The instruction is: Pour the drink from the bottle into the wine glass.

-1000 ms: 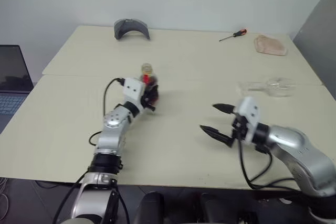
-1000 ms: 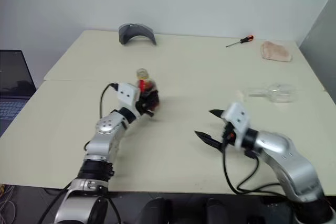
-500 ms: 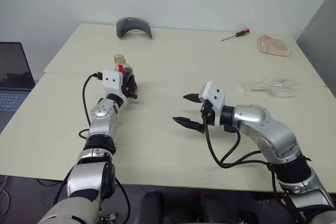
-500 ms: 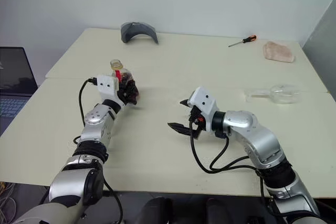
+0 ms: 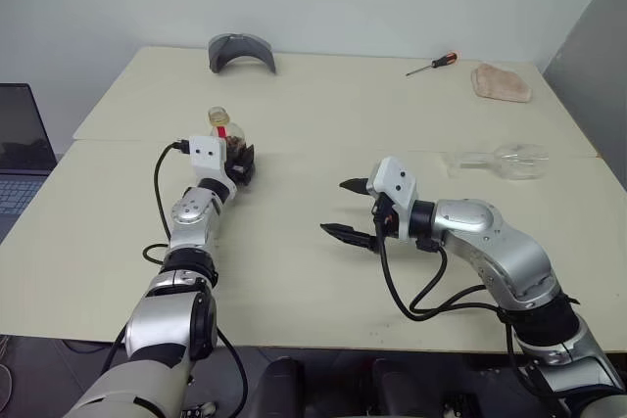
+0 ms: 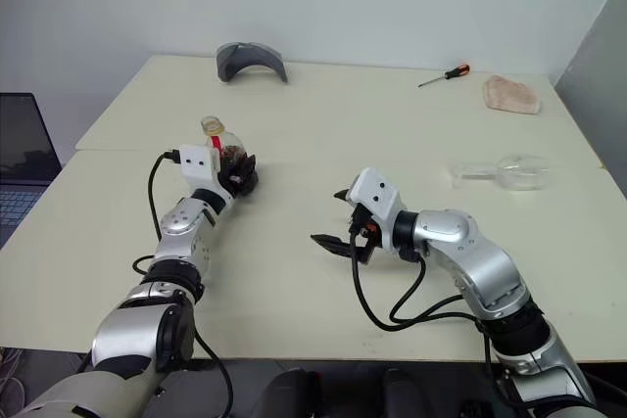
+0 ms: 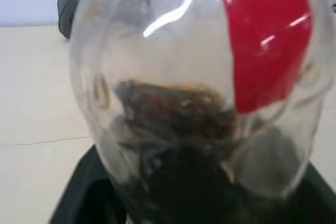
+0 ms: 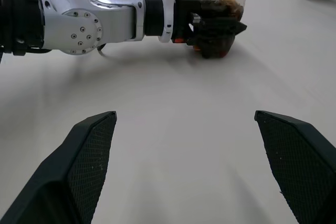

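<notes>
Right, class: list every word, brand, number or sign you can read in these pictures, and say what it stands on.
No text can be read.
bottle: its red label strip shows plain colour, no letters.
screwdriver: too small to show any marking.
laptop: screen dark, keys too small to read.

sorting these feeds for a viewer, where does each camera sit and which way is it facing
Head, left and right eyes: forward and down over the cream table; both arms show.
Left wrist: pressed up to the small clear plastic bottle with a red label strip.
Right wrist: along the open right gripper toward the left gripper at the bottle.
Shared: bottle, and grey curved object.
</notes>
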